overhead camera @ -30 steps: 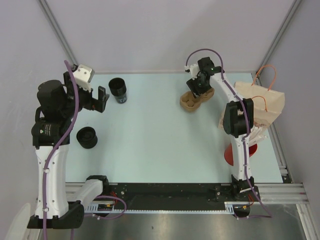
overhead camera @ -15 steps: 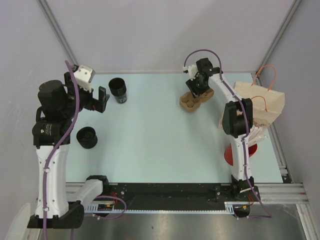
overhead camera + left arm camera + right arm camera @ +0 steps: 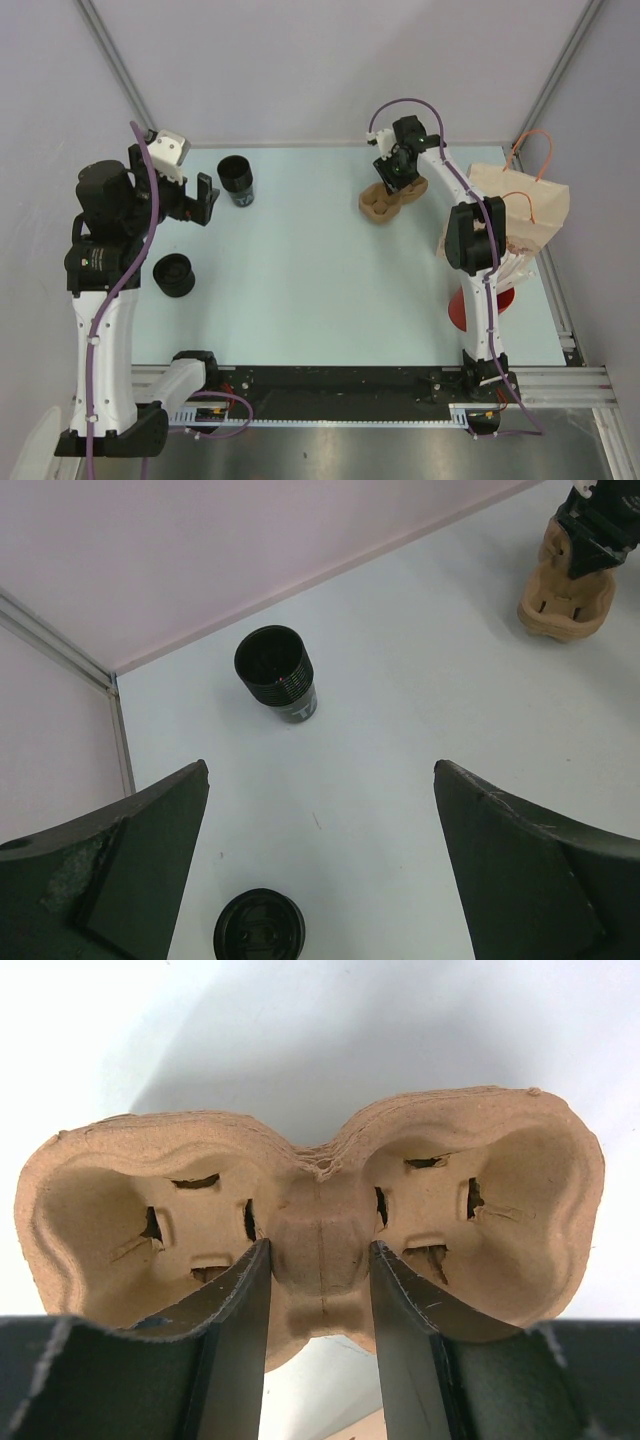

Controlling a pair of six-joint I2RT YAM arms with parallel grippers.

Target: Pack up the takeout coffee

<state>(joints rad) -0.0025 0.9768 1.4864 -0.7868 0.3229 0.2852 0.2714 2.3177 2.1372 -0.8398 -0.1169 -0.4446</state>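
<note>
My right jaws straddle the carrier (image 3: 320,1200) at its centre bridge; grip cannot be confirmed. My left jaws stand fully apart, upper left.

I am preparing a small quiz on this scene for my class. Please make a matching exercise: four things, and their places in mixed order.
Things:
1. black cup
2. black lid
3. cardboard carrier
4. paper bag

Places:
a. right edge of the table
b. straddled by the right gripper
c. upright, far left
d. lying flat, near left

Pairs: 1-c, 2-d, 3-b, 4-a
</note>
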